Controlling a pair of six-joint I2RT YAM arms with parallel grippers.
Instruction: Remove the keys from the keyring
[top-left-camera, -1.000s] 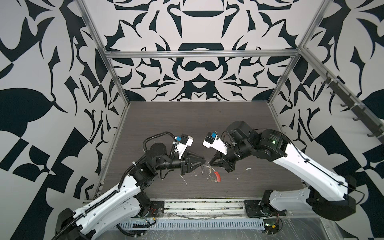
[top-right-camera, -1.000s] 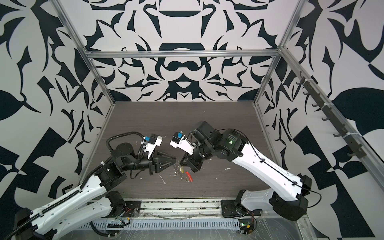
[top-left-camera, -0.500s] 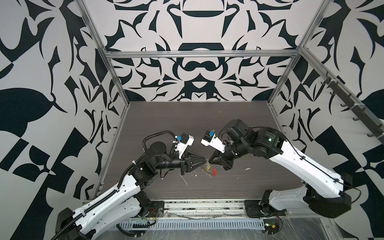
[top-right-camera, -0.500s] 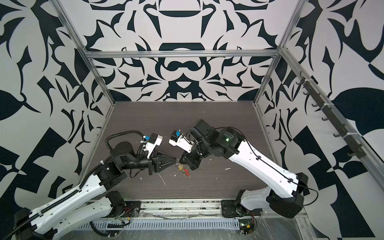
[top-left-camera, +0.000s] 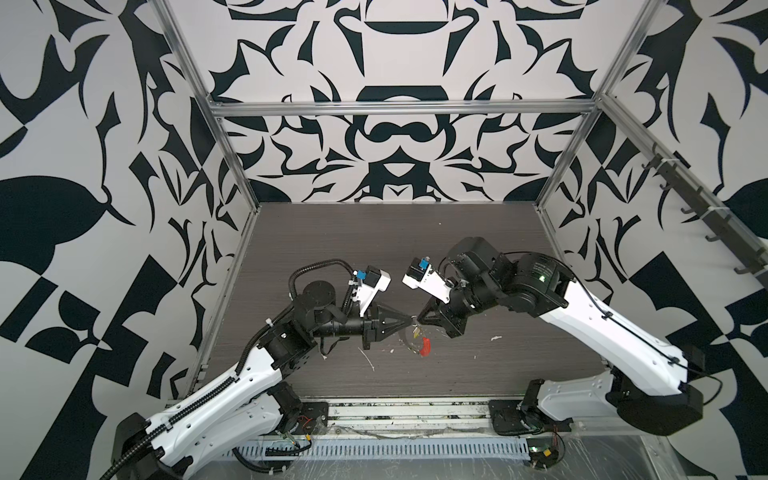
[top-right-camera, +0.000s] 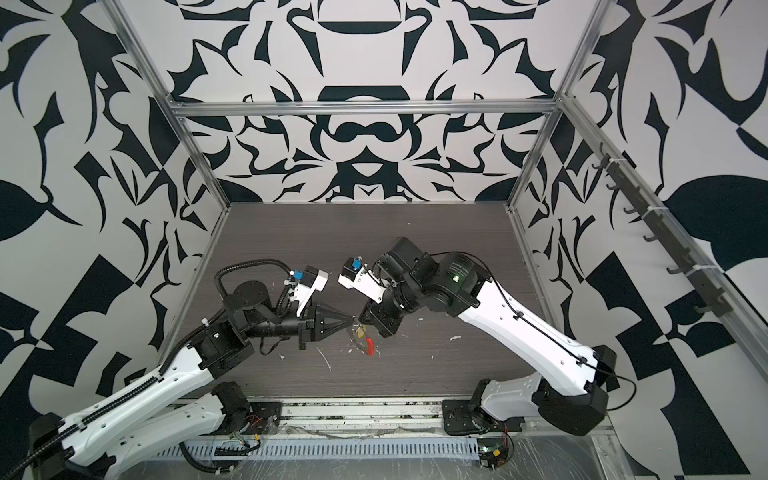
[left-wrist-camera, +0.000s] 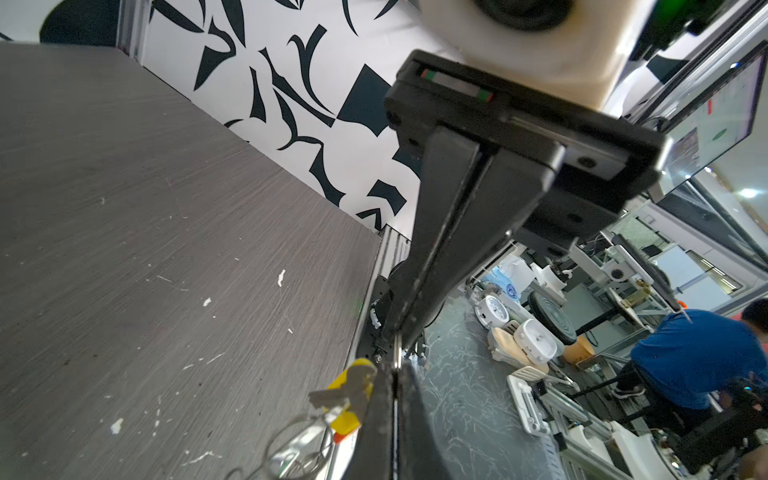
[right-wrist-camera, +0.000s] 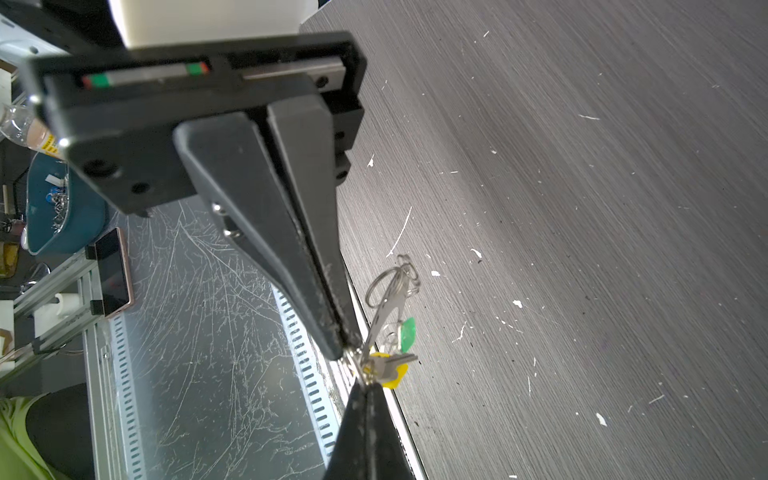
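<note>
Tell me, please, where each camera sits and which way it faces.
Top views: overhead at the table's front, facing down toward the back wall; both arms show, left end effector and right end effector tip to tip.
Left wrist: on the left arm, looking along its own fingers at the right end effector.
Right wrist: on the right arm, looking along its own fingers at the left end effector, keyring and green key.
Shared: both wrist views show the yellow key.

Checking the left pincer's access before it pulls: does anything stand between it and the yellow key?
Nothing visible does. The left pincer is shut right beside the yellow key, on the metal there. The right pincer, shut on the keyring, meets it tip to tip; the green key hangs off to the side.
</note>
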